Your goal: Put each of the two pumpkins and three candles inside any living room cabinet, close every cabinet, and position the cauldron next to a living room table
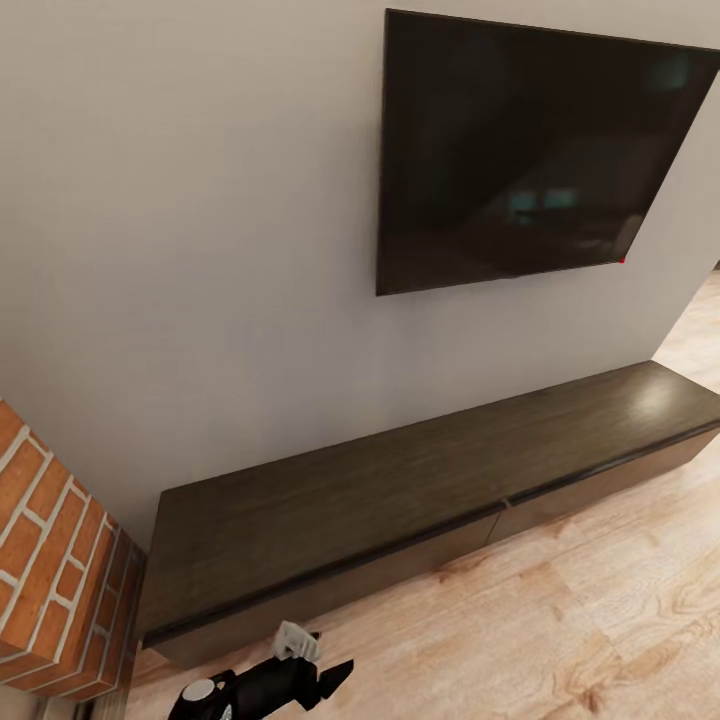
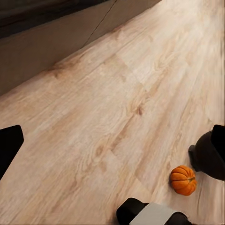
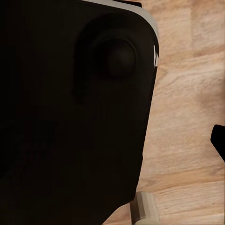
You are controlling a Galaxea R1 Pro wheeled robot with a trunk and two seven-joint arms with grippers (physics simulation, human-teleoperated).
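One pumpkin shows in the left wrist view: orange, ribbed, lying on the wood floor well out from the cabinet, whose dark front runs along the far edge of the boards. Just beside the pumpkin, and possibly touching it, stands a dark rounded thing, cut off by the frame; it may be part of the robot's base, though I cannot tell. Both black fingers of the left gripper show, at opposite edges of that view; they are spread wide apart, so the gripper is open, and nothing is held between them.

From the head view, the cabinet is a long, low dark-brown unit set against the grey wall, with both visible drawer fronts flush and a bare top. A black TV hangs on the wall above the cabinet's right half. A red brick column stands at the cabinet's left end. The left arm pokes in just in front of the cabinet's left end, above the floor.

In the right wrist view, a large black robot body panel blocks most of the frame, with floor beyond it. A black tip at the edge may be a finger; the right gripper's state cannot be told.
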